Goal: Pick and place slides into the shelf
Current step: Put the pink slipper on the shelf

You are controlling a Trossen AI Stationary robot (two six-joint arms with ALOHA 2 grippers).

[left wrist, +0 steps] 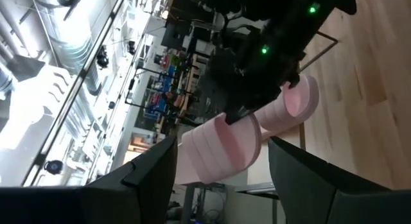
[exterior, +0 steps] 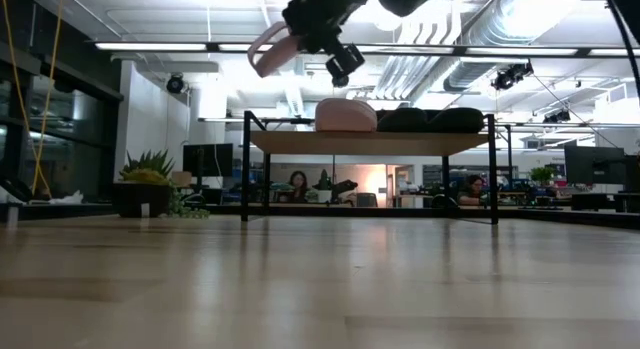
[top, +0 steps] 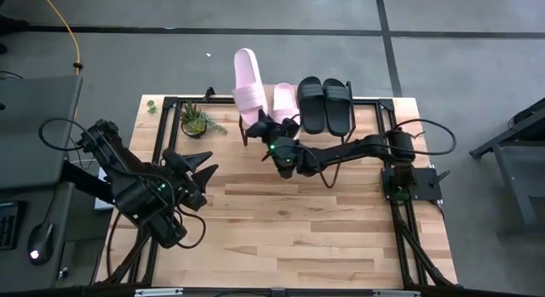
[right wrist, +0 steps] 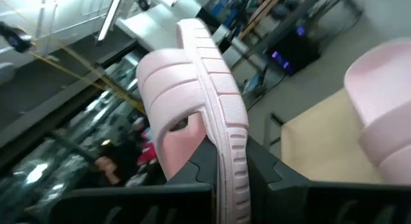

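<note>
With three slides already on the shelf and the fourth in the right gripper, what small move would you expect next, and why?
Probably lower the held pink slide onto the bare left end of the shelf, beside the pink slide already there. The right gripper is shut on its edge and holds it well above the plank in the low view, while the two black slides fill the other end. The left gripper waits open, away from the shelf.

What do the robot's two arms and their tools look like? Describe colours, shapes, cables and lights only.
Both arms are black, built of chunky jointed segments. The left arm carries looping black cables, and the right arm has a cable arc near its base. Each shows a small green light near the wrist. The left tool ends in two pointed dark fingers. The right tool has dark, flat-faced fingers.
</note>
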